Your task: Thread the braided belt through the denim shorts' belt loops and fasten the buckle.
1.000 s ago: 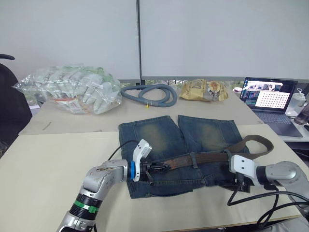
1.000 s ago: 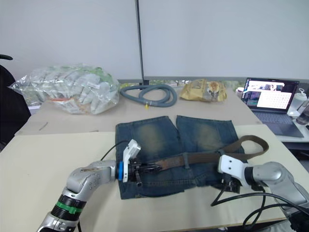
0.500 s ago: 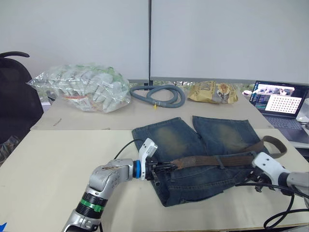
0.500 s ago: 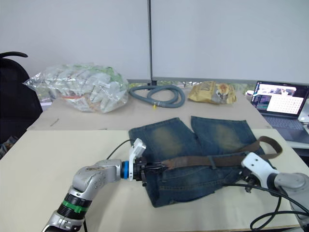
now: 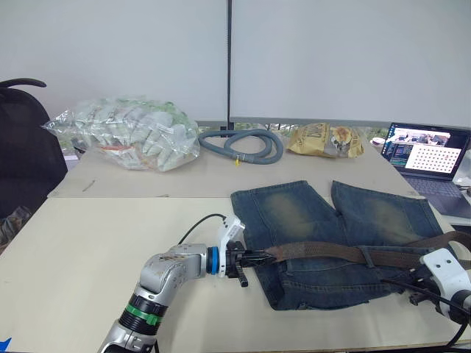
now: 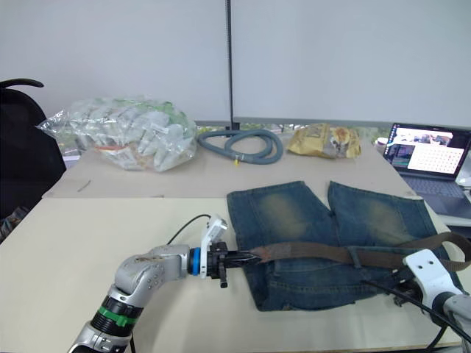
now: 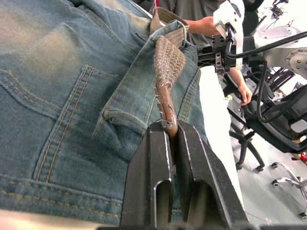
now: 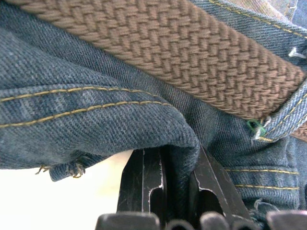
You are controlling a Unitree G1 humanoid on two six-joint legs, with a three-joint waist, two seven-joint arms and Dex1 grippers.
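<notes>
The denim shorts (image 5: 294, 213) lie flat on the beige table (image 5: 110, 235) with the waistband nearest me. The braided belt (image 5: 324, 251) runs along that waistband and passes under the belt loops (image 5: 363, 255). My left gripper (image 5: 255, 259) is at the shorts' left edge, shut on the belt's plain brown tip (image 7: 168, 125). Just past that tip the braided part goes under a denim loop (image 7: 171, 33). My right gripper (image 6: 399, 279) is at the right end of the waistband, shut on a fold of denim (image 8: 178, 143) just below the belt (image 8: 192, 52). The buckle is hidden.
On the back table sit a clear plastic bag of packets (image 5: 125, 132), a grey corrugated hose (image 5: 241, 143) and a yellow snack bag (image 5: 324, 140), and an open laptop (image 5: 423, 151) sits on a separate desk to the right. A black chair (image 5: 22, 140) stands at far left. A person's hand (image 7: 242, 91) rests beyond the table.
In the last half second the shorts and belt slid to the right across the table, and my right gripper moved right with them. Before that the camera itself shifted.
</notes>
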